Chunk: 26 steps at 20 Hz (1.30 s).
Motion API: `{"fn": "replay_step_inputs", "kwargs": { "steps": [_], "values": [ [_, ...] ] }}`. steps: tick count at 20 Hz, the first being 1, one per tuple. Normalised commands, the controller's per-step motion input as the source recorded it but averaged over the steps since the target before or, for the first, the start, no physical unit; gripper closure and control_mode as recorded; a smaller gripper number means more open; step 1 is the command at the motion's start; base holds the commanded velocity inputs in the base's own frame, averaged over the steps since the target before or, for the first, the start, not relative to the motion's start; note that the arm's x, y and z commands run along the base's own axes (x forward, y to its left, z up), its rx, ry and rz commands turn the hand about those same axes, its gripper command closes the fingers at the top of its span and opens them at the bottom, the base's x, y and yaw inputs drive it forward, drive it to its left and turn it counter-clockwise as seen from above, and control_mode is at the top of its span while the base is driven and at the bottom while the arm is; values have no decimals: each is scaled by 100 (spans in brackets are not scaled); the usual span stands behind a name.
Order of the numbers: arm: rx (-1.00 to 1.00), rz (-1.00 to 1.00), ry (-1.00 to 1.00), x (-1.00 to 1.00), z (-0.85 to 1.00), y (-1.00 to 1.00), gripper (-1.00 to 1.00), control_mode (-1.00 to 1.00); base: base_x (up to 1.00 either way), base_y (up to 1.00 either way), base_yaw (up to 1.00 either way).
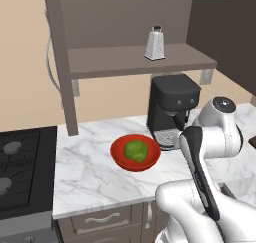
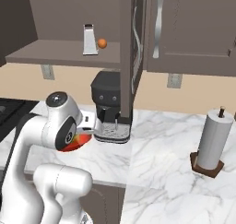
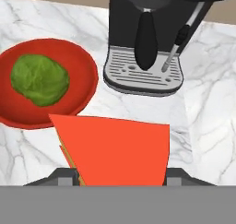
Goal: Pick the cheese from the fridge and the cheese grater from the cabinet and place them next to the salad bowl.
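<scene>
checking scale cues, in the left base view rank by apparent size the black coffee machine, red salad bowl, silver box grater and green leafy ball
Largest to smallest as they appear:
1. black coffee machine
2. red round salad bowl
3. silver box grater, on the cabinet shelf and farther off, so unsure against
4. green leafy ball

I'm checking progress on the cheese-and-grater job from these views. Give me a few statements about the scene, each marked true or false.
1. The cheese grater stands upright on the cabinet shelf. True.
2. The salad bowl lies empty on the counter. False: a green leafy ball sits in it.
3. The gripper holds the cheese over the counter, beside the salad bowl. True.
4. The coffee machine stands on the stove. False: it stands on the marble counter, right of the bowl in the left base view.
5. A small orange ball sits on the shelf near the grater. True.
6. The paper towel roll lies on its side. False: it stands upright on its holder.
</scene>
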Motion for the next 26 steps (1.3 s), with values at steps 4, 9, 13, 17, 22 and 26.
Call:
{"fn": "replay_step_inputs", "kwargs": {
  "steps": [4, 9, 13, 17, 22, 26],
  "values": [
    [-5, 13, -3, 11, -61, -5, 100, -100, 0, 0, 0],
    [-5, 13, -22, 16, -73, -13, 100, -100, 0, 0, 0],
    [-4, 11, -21, 21, -76, -15, 100, -100, 0, 0, 0],
    [-1, 9, -9, 28, -76, -13, 100, -100, 0, 0, 0],
    [0, 7, -3, 34, -77, -3, 100, -100, 0, 0, 0],
    [0, 3, 0, 47, -59, 0, 100, -100, 0, 0, 0]
  ]
}}
